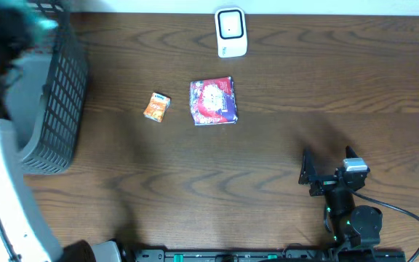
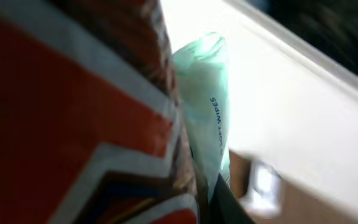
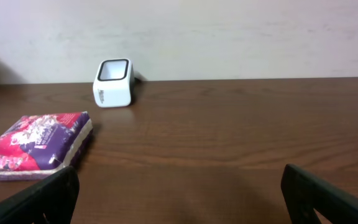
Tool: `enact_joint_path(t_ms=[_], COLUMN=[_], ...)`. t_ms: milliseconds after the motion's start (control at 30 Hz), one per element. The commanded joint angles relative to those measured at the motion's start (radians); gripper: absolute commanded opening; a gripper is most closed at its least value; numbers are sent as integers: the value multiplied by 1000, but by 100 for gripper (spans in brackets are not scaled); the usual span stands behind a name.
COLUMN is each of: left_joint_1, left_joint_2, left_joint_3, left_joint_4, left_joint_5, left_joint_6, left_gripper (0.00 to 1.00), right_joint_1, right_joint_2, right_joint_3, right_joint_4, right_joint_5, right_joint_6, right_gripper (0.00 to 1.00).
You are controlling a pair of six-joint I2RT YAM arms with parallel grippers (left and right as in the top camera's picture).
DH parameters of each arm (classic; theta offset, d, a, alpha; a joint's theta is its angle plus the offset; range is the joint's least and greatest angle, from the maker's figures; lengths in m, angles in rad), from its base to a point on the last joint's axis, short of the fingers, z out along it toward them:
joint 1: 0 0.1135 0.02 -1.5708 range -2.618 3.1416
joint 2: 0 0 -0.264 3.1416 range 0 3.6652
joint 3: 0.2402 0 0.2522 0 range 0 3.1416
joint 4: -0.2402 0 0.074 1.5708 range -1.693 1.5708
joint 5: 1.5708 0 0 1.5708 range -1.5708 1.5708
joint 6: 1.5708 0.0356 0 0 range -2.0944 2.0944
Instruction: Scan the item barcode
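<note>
In the left wrist view a pale green soft wipes pack [image 2: 204, 106] fills the centre, and a red, white and orange package [image 2: 67, 118] presses against its left side. My left gripper [image 2: 211, 210] is shut, seemingly on the lower edge of the wipes pack; only one dark finger [image 2: 227, 205] shows. From overhead the left arm is a dark blur [image 1: 2, 40] above the basket [image 1: 62, 102], with a teal smear [image 1: 46, 23] beside it. The white scanner [image 1: 230, 33] [image 3: 112, 83] stands at the table's far edge. My right gripper [image 1: 327, 156] [image 3: 179, 199] rests open and holds nothing.
A purple and red packet [image 1: 213, 101] [image 3: 39, 144] and a small orange packet [image 1: 156, 106] lie mid-table, in front of the scanner. The dark mesh basket takes up the left end. A pale wall rises behind the table.
</note>
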Motion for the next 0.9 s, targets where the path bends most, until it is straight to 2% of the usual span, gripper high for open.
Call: enact_joint_path(t_ms=[0,200,400,467,600,667,767,867], left_joint_1=[-180,-468,-612,-632,-653,-654,-654,-661], left_joint_2=[-34,96,326,388,487,530,575,611], left_joint_3=[-1,-77,-101,-101,-101,-101,-101,-101], left_joint_4=[-34,-148,-151,-152,-152,-158,-166,-166], left_joint_5=[116,108,84,-24,-356,-444,-409,-252], left_joint_6=[182,226,225,224,213,213,167,152], left_gripper=[7,7,8,8,8,8,8,8], right_joint_1=[8,8,8,8,8,8,8,8], right_joint_2=[-3,-3,-3,-3,-4,-3,-3,-3], right_joint_3=[-2,-2,-2,-2,-2,-2,-2,-2], right_joint_4=[-4,-4,-4,-4,-4,-4,-4,-4], right_joint_5=[1,1,1,1,1,1,1,1], right_joint_6=[-6,-6,-6,-6,-6,-6,-6,-6], right_gripper=[99,99,99,99,99,99,99,99])
